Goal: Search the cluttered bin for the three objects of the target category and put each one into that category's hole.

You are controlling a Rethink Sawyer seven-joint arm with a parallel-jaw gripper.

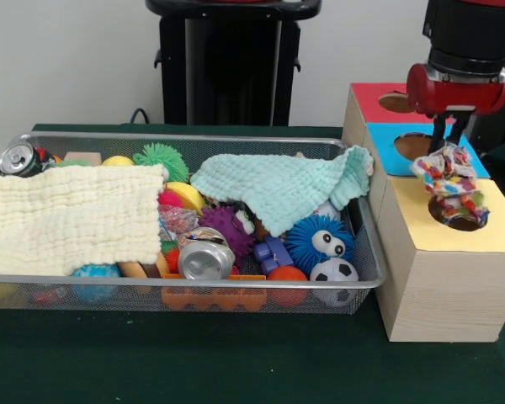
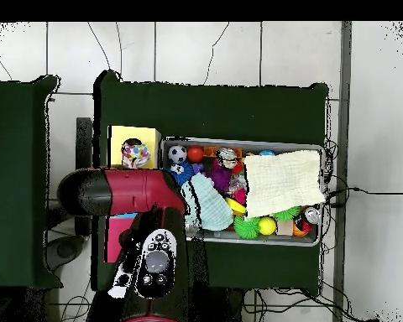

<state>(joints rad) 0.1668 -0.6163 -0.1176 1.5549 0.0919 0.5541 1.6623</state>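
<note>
My gripper hangs at the right, over the wooden box, and is shut on the top of a colourful patterned cloth. The cloth hangs upright with its lower end in the yellow hole. Behind it lie the blue hole and the red hole. In the overhead view the cloth shows in the yellow hole while the arm hides the gripper. The wire bin holds a crushed can, a second can, balls and spiky toys.
A cream cloth covers the bin's left half and a mint cloth drapes over its back right. A blue spiky toy with eyes and a small football lie near the bin's right end. Green cloth covers the table.
</note>
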